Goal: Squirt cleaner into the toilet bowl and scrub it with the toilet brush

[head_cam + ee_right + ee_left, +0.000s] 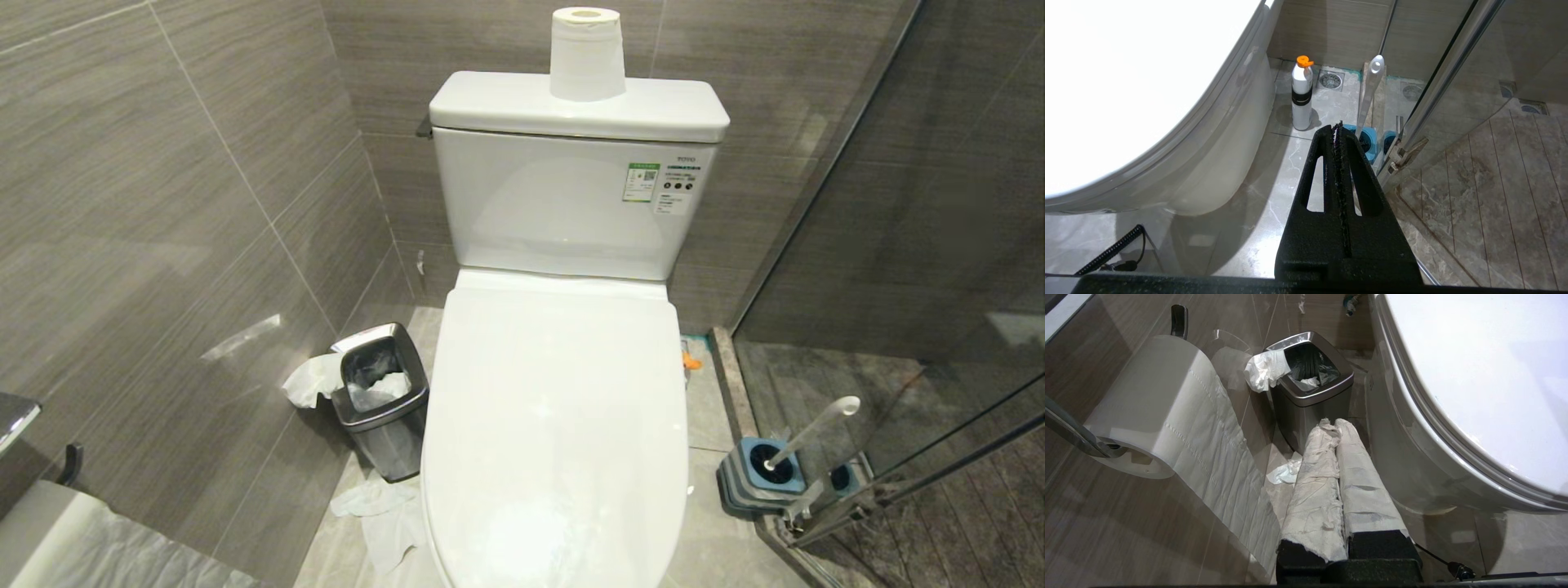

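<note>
A: Grippers? 
B: Left gripper [1336, 425], paper-wrapped, and right gripper [1337, 127]: jaws together, empty.

A: Task items? 
B: Toilet bowl [555, 425], lid down, frame centre; toilet brush [808, 433] in its holder, lower right.

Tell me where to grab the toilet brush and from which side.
Grip the toilet brush high on its slim white handle, near the rounded tip, coming from the toilet side. It leans out of its holder toward the glass door, which blocks the far side.
</note>
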Motion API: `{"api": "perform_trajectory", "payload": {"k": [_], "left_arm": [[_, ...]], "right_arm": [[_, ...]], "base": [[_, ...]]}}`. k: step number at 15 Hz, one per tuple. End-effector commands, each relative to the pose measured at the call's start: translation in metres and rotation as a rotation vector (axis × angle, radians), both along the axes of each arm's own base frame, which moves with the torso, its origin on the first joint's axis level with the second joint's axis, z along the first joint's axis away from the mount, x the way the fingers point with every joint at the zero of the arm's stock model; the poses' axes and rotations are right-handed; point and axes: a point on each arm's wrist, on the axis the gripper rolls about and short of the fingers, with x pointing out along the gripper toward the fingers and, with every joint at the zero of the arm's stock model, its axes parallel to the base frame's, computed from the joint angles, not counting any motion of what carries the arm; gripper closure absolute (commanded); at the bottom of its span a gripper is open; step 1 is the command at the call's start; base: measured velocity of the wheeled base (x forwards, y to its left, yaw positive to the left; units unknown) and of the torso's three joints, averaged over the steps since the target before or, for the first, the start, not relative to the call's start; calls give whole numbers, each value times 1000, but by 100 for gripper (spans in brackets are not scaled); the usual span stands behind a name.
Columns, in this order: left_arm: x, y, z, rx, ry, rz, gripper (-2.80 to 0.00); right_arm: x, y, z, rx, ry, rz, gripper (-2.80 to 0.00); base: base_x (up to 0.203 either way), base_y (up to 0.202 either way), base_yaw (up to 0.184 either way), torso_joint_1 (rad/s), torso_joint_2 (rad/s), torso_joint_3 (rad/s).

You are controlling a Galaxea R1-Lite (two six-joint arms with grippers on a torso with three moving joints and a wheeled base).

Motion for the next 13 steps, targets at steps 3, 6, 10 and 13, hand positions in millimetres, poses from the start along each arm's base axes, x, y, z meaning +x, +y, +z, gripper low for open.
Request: {"api": "perform_trajectory", "payload": {"k": [3, 6, 10, 13], "left_arm": [[0, 0, 0, 0, 1, -1, 0], [0, 0, 0, 0, 1, 0, 0], [0, 0, 0, 0, 1, 0, 0], [0, 0, 0, 0, 1, 0, 0]], "right_arm": [[0, 0, 0, 4, 0, -1, 0], [0, 0, 0, 4, 0, -1, 0], [0, 0, 0, 7, 0, -3, 0], [0, 0, 0, 10, 0, -4, 0]], "base": [[0, 0, 0, 0, 0, 0], [0, 0, 0, 0, 0, 0], [0, 0, 0, 0, 0, 0], [0, 0, 0, 0, 0, 0]]}}
